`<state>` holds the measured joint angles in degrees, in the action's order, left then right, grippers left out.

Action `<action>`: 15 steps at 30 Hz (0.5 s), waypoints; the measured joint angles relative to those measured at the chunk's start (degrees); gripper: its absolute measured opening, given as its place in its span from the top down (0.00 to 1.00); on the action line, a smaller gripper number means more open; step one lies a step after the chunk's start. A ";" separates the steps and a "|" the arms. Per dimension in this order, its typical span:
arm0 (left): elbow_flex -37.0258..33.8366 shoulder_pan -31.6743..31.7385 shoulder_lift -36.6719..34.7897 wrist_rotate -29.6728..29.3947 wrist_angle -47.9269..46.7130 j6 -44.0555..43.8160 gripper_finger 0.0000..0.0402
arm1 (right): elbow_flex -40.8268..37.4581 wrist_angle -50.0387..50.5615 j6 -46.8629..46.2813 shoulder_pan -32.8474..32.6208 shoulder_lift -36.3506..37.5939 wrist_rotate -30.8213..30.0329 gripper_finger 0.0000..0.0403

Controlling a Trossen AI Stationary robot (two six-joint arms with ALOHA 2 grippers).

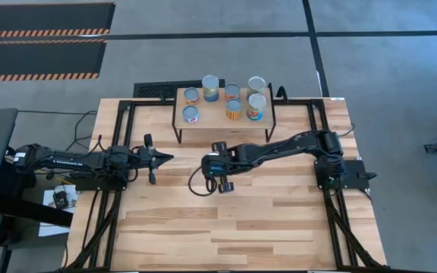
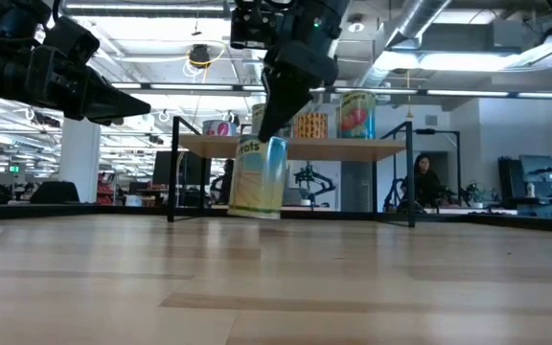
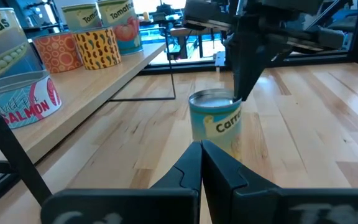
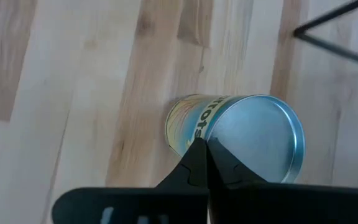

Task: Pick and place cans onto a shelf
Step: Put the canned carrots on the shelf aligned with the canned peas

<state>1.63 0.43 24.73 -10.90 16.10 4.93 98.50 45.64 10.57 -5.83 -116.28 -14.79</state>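
Note:
A can labelled carrots [image 2: 255,182], yellow and pale blue with a silver top [image 4: 253,140], is at the table's middle, in front of the shelf [image 1: 215,115]. My right gripper [image 4: 202,149] reaches down onto it from above and hides it in the high view [image 1: 217,163]. Several more cans [image 1: 210,87] stand upright on the shelf's wooden top [image 2: 295,149]. My left gripper [image 1: 161,158] is shut and empty, level above the table, left of the carrots can and pointing at it [image 3: 219,124]. My right gripper has its two fingers closed together on the rim of the can's top [image 4: 211,144], at one edge of the lid. The fingers [image 2: 278,120] come from above, pointing down. The can hangs slightly tilted below them; whether its bottom [image 2: 253,215] touches the table I cannot tell.
A black metal frame [image 1: 127,106] runs along the table's left, right and far sides. The near half of the wooden tabletop [image 1: 226,227] is bare. A person [image 2: 425,177] sits in the room far behind the table.

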 joint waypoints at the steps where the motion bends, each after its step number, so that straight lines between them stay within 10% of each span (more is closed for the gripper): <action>1: 0.00 -0.01 0.02 -0.01 -0.02 -0.02 1.00 | 0.24 -0.50 0.75 0.28 -0.29 0.00 0.99; 15: 0.00 -0.01 0.01 -0.02 0.31 0.00 1.00 | 0.22 -1.76 7.12 4.14 -0.45 -0.06 0.95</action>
<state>1.63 0.41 24.74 -10.92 16.40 4.93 98.72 43.88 17.69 -1.69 -116.73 -14.84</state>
